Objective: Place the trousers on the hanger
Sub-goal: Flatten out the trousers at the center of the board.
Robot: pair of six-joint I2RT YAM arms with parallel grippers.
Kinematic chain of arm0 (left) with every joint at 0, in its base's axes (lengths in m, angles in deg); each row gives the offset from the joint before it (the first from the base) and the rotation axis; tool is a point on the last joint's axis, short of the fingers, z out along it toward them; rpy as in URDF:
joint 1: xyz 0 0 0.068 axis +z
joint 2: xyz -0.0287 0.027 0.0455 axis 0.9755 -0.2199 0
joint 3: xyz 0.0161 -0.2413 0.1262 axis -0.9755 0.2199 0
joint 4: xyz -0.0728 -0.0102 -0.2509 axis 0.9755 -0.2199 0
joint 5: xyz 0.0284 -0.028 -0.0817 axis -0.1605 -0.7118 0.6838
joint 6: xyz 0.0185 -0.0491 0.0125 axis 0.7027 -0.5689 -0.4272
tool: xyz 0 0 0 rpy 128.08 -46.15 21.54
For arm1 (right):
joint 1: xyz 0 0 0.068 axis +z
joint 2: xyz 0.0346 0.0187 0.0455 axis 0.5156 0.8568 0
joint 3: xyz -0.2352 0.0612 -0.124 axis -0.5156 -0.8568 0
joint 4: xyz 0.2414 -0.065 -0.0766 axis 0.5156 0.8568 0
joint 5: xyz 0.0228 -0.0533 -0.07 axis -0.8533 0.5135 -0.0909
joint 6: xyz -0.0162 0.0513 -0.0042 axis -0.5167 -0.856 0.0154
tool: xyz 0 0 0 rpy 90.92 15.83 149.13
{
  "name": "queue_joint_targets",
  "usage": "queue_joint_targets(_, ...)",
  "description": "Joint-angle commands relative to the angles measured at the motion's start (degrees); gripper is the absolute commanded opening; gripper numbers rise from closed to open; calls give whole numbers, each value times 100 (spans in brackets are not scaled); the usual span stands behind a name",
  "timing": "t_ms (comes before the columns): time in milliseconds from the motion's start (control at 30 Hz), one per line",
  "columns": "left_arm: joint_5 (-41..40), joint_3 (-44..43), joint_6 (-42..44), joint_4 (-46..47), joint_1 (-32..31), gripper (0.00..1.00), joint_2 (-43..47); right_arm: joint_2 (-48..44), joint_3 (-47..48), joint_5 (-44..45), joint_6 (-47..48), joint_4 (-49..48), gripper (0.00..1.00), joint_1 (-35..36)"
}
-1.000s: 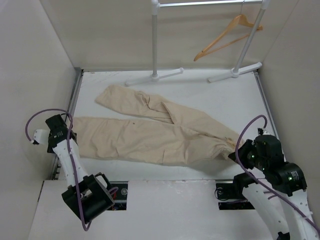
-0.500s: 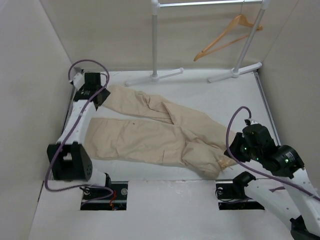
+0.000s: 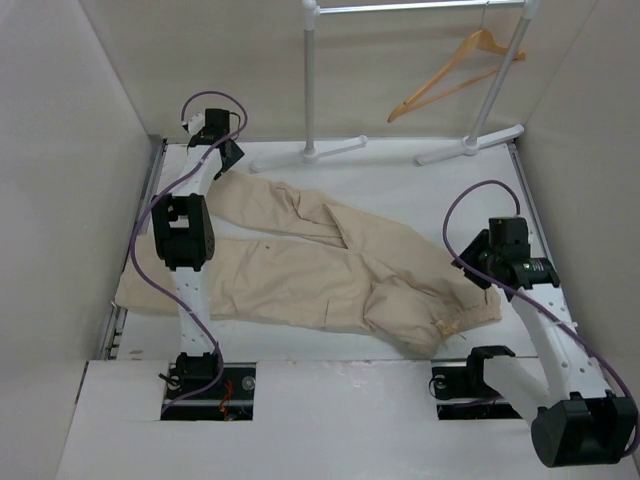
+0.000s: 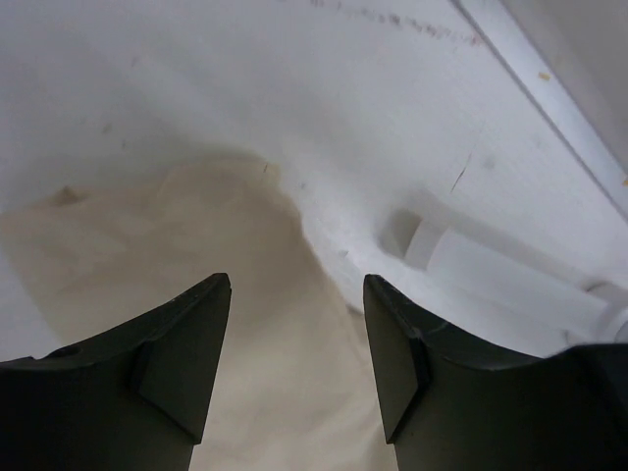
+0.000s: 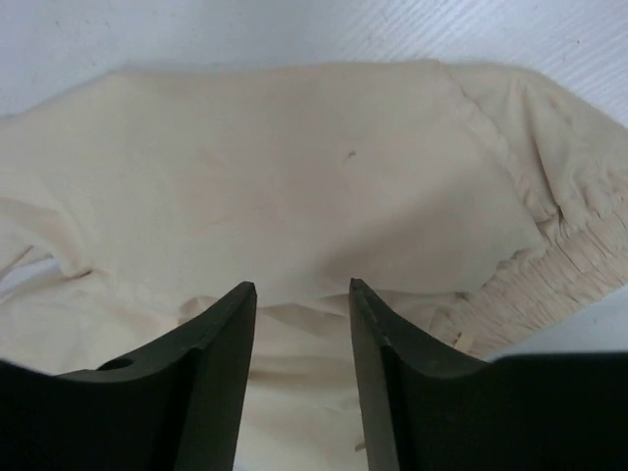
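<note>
1. Left end effector [image 3: 224,158], spread wide and empty, hovers over the far-leg cuff of the trousers [image 3: 320,270].
2. Trousers stretch across the desk [image 3: 400,180], cuffs left, waist right.
3. Right end effector [image 3: 478,265], parted and empty, faces the waist; the hanger [image 3: 478,42] hangs beyond the trousers.

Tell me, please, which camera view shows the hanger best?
The top external view: the hanger hangs on the white rack, back right, nearly all visible. Neither wrist view shows it; both face the trousers.
</note>
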Motion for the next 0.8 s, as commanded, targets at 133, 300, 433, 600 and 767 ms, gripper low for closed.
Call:
queue_joint_targets(133,-53,-1318,361,-465,154,50,-822,320,270,64,121,-595,65,-597)
queue_joint_targets(300,105,-1124,317,-369,172,28,-788,916,341,802,165,-577,75,-712)
queue_joint_targets(433,53,-818,160,-176,180,7,-332,1821,472,865,121,-822,74,-712)
queue_joint_targets(600,105,61,-139,483,233,3,713,2893,771,434,121,-1130,61,-590)
queue_joint_targets(767,298,493,-359,730,347,2,1522,3852,1280,232,174,-1324,20,-554)
